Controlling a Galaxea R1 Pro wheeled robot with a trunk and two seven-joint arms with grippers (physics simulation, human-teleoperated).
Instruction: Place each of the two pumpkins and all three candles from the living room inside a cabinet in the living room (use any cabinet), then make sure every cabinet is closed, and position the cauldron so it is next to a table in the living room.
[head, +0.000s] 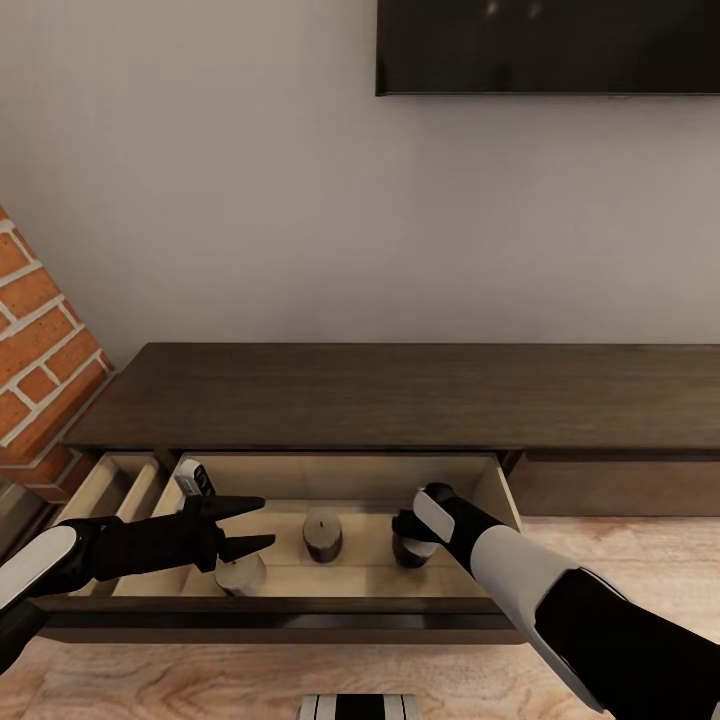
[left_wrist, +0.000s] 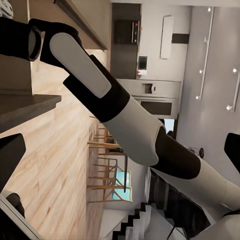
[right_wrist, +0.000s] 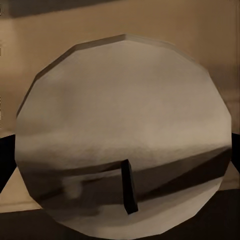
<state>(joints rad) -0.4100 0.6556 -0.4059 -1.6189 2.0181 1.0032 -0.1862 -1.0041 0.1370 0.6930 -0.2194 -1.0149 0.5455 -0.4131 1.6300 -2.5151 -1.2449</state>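
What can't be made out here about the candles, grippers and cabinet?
- Right gripper: head view, its own wrist hides whether it grips the right candle.
- Left candle: half hidden under the open left gripper.
- Cabinet: right end cut off by frame edge.

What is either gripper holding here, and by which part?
Right gripper is closed around the right candle at its sides. Left gripper is open above another candle, holding nothing.
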